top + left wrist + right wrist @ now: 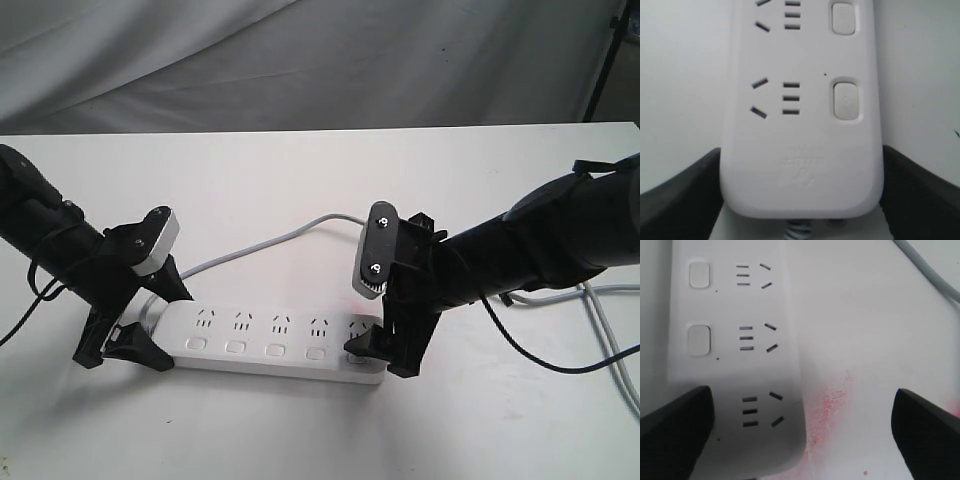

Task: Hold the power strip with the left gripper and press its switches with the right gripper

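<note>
Flat on the white table (300, 180), lengthwise across the middle of the exterior view: the power strip (270, 335), a long white bar with rounded ends, sockets in a row along the far edge, the switches (237, 346) in a row along the near one. Only there seen whole, four square buttons in the clear and the fifth, at the right end, partly under a black finger. Closer in the left wrist view: just the cord end of the power strip (800, 150), two switches (845, 100), faint embossed lettering too blurred to read, and the start of the grey cord (797, 232). In the right wrist view, the opposite end of the power strip (740, 365) instead, with three socket groups, two switches (699, 340) and a pink smear (832, 400) on the table just beside it, barely a tint in the exterior view. Clamped across the cord end: the left gripper (155, 318), spread wide, fingers (680, 200) against both long edges of the bar. At the other end the right gripper (380, 325), jaws fully apart and holding nothing, one finger over the button row at the last switch's place, the other out over the table; touching the button or just above it, cannot tell. Beyond, the cord (260, 243) curving away toward the back of the table, and a grey cloth (300, 60) behind.
</note>
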Robot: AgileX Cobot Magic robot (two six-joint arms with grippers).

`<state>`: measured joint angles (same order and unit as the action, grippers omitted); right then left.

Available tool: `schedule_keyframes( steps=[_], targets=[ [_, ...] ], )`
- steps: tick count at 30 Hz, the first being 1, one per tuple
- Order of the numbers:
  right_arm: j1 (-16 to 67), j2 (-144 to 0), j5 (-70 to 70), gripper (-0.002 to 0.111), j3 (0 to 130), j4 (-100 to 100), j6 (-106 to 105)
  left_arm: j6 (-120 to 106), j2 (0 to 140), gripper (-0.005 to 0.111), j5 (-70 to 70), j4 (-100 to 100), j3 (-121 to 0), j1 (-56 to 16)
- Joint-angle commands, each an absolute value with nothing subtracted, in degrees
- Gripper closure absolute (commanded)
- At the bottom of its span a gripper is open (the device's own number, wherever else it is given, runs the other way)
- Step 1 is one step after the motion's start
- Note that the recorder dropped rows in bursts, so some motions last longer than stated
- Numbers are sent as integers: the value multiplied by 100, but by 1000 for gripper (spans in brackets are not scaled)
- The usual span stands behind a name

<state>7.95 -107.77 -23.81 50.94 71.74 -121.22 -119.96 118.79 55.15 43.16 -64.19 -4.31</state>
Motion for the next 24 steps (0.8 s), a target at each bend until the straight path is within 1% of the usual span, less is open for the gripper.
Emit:
schedule_keyframes(
  steps=[1, 8, 14, 24],
  targets=[
    [815, -10912, -2056, 20, 4943, 6648, -12253, -11996, 11871, 107, 5526, 4301, -6396, -464],
    [815, -10983, -2073, 20, 4943, 6542, -12253, -11996, 11871, 107, 5526, 4301, -6396, -464],
    [815, -10881, -2136, 20, 4943, 7033, -12273, -11996, 11871, 107, 5526, 4301, -6396, -464],
    [815, -10091, -2524, 20, 4943, 7733, -12273, -11996, 11871, 107, 5526, 4301, -6396, -464]
  ],
)
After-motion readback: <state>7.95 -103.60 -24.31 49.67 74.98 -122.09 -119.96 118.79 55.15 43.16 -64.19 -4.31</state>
